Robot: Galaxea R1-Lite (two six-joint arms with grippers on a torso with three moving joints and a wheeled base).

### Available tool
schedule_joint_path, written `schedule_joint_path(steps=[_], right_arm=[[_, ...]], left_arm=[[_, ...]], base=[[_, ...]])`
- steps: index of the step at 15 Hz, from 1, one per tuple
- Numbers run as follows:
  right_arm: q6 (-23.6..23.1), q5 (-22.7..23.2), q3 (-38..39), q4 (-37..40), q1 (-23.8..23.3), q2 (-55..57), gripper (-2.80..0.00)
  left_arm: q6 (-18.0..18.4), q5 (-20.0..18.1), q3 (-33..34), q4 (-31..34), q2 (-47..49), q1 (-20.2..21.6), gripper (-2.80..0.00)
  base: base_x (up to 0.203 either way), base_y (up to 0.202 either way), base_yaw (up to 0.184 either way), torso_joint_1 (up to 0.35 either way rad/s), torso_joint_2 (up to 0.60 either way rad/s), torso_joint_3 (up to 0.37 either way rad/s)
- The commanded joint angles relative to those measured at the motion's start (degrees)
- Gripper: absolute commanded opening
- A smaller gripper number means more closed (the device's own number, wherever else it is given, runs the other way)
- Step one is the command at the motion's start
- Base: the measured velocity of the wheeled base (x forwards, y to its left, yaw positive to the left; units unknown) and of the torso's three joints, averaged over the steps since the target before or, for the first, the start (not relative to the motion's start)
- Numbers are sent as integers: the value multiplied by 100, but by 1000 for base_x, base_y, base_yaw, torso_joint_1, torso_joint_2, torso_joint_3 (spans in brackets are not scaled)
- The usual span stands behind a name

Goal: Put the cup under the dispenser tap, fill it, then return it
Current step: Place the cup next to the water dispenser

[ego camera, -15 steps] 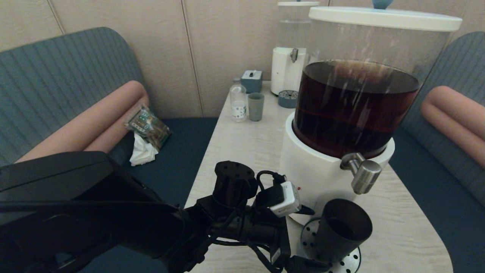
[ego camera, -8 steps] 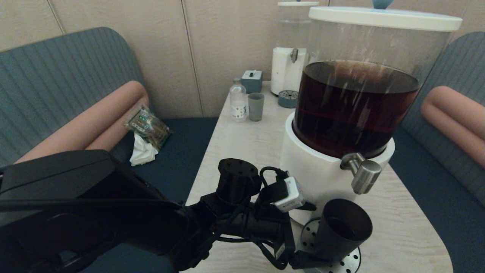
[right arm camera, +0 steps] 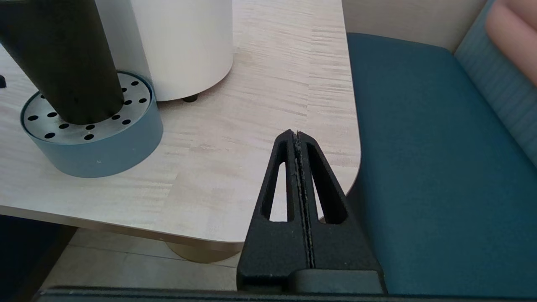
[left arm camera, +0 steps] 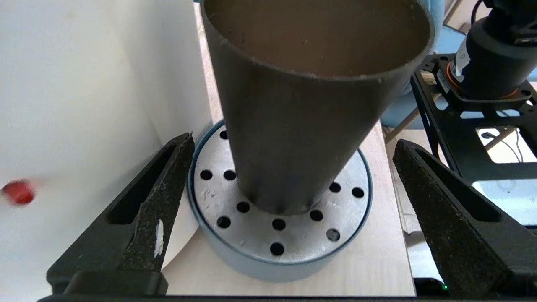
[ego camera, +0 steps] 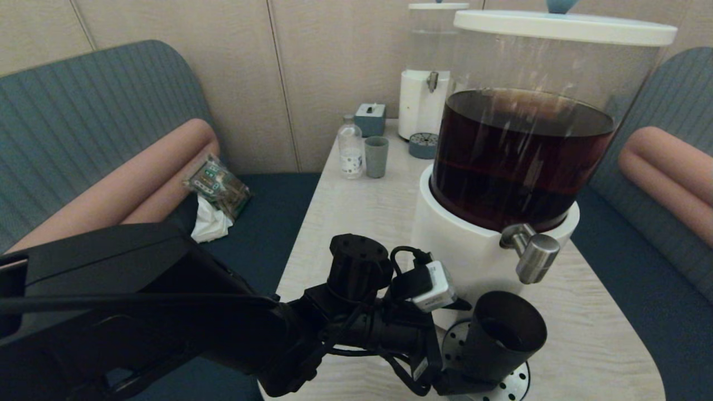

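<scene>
The black cup [ego camera: 501,340] stands upright on the round perforated drip tray [ego camera: 517,383], just below the steel dispenser tap [ego camera: 535,257] of the big dispenser [ego camera: 468,256] holding dark brown liquid. My left gripper [left arm camera: 293,139] is open. Its fingers [left arm camera: 155,201] flank the lower part of the cup [left arm camera: 302,126] without touching it, low over the tray [left arm camera: 260,235]. The white dispenser base lies close beside one finger. My right gripper [right arm camera: 295,133] is shut and empty, parked off the table's near right corner; the cup [right arm camera: 63,54] shows far off to its side.
At the table's far end stand a smaller clear-liquid dispenser [ego camera: 426,83], a grey-green cup [ego camera: 376,156], a small bottle [ego camera: 350,147] and a grey box [ego camera: 370,118]. Blue bench seats flank the table [ego camera: 356,223]. A packet [ego camera: 217,186] lies on the left seat.
My left arm has advanced to the right, bringing its open fingers in around the cup's base. The cup has not moved on the tray.
</scene>
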Motion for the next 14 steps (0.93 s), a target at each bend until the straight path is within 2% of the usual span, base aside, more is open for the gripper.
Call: schedule_joint_path(steps=[1, 14], right_arm=[[-3, 2, 35, -2, 0, -11, -280], [-3, 2, 35, -2, 0, -11, -280]], left_arm=[[-7, -12, -71, -29, 28, -42, 0], [-254, 31, -422, -31, 313, -341, 0]], base=[[0, 0, 0, 0, 0, 0], [0, 0, 0, 0, 0, 0]])
